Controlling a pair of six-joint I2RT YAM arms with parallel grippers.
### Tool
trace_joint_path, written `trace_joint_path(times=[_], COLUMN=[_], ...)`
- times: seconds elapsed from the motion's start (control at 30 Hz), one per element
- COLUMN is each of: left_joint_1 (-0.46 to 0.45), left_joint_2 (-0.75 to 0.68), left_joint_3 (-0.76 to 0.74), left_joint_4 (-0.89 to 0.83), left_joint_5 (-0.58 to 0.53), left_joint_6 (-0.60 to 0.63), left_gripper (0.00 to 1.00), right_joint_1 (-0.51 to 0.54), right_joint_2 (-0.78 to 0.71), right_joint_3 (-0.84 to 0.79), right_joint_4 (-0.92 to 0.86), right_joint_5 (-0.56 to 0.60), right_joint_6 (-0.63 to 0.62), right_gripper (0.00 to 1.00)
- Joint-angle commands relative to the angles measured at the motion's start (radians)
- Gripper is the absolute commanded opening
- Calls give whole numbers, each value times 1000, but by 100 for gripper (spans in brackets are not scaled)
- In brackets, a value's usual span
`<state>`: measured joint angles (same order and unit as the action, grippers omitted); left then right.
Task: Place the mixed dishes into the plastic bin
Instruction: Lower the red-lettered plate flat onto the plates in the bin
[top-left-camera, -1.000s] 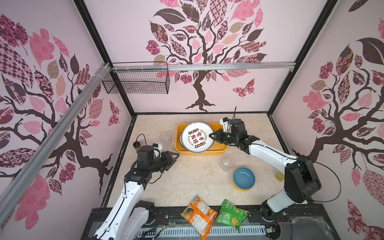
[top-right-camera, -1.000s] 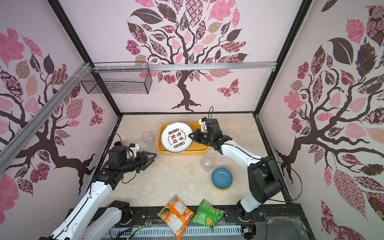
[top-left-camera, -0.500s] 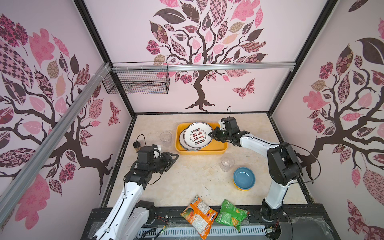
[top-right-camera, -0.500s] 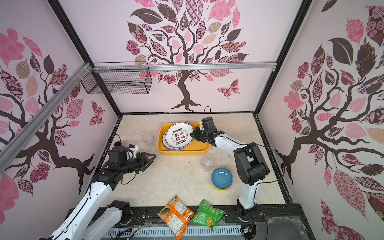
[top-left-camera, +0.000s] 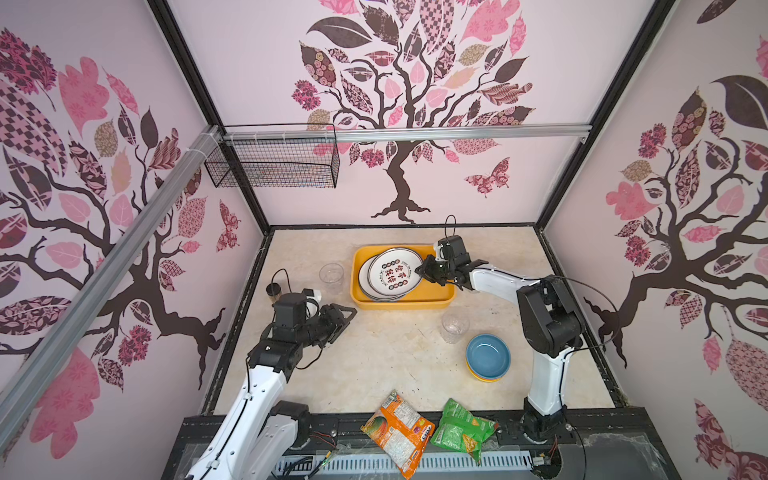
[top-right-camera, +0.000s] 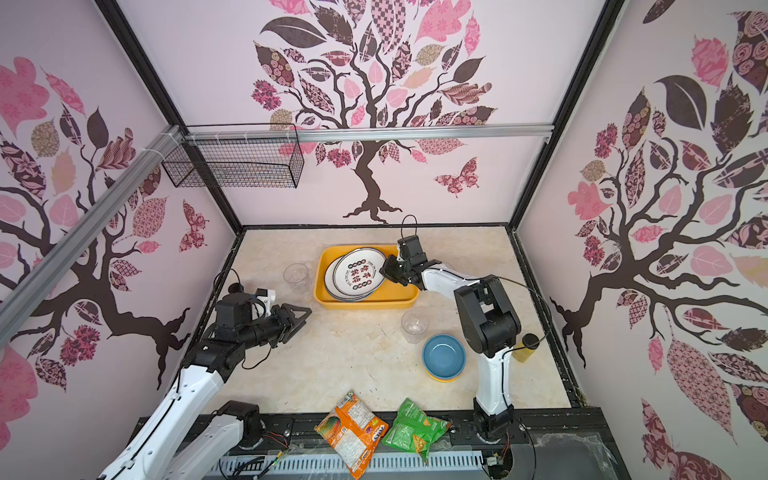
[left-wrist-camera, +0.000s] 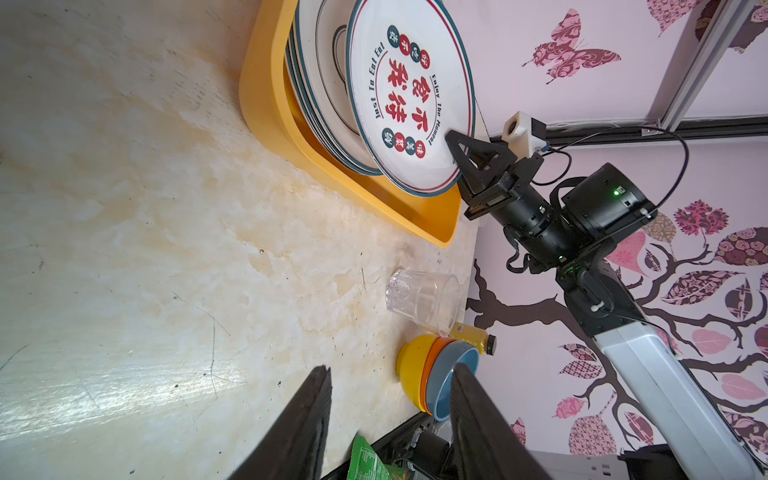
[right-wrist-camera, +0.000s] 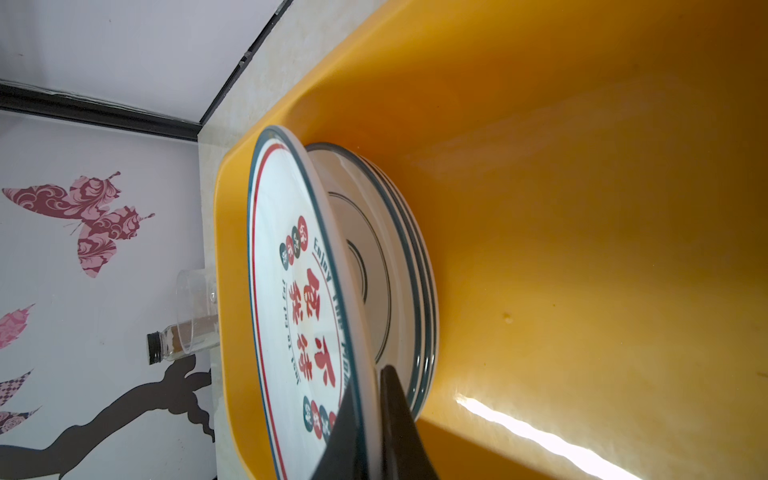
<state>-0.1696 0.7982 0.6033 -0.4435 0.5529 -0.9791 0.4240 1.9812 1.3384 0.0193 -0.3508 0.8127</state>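
Since the earlier frames the lettered plate (top-left-camera: 392, 274) has come down from above the plastic bin (top-left-camera: 399, 306) and now sits tilted over the plate stack (top-left-camera: 363, 282) inside it. The right arm (top-left-camera: 498, 282) has folded, elbow raised near its base.

Hard to make out: the plate stack (right-wrist-camera: 386, 266) lies mostly under the lettered plate (right-wrist-camera: 291, 291), so its count is unreadable. Whether the tilted plate's low edge touches the stack cannot be told. The right jaws are cut off at the right wrist view's edge. Under the blue bowl (top-left-camera: 487, 355) only a yellow sliver shows in both top views. The left wrist view shows a yellow bowl (left-wrist-camera: 409, 361) and an orange bowl (left-wrist-camera: 427, 382) nested beneath the blue one.

Pose: right forearm reaches to the bin's right end, right jaws clamped tight on the lettered plate's rim, one on each face. Left arm (top-left-camera: 257, 399) hovers over the counter (top-left-camera: 374, 365) left of the bin, left jaws roughly half apart, holding nothing. A clear cup (top-left-camera: 331, 276) stands left of the bin, a second clear cup (top-left-camera: 454, 327) between bin and blue bowl.
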Motion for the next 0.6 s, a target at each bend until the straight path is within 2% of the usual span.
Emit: trace_joint_path(times=[0.0,0.37,0.57], left_joint_1=[4,5,5], left_joint_2=[-13,-10,-10], left_joint_3=[-7,-24,-33], left_joint_4=[0,6,14], left_joint_5=[-11,-13,-12], left_joint_6=[-1,-10,-16], left_gripper=[49,49,49], right_joint_1=[1,4,12], right_joint_2=[41,91,116], right_joint_3=[56,96,123], right_joint_4=[6,-13,-39], right_joint_5=[-2,1,3], right_joint_6=[11,5,-4], right_gripper=[0,2,10])
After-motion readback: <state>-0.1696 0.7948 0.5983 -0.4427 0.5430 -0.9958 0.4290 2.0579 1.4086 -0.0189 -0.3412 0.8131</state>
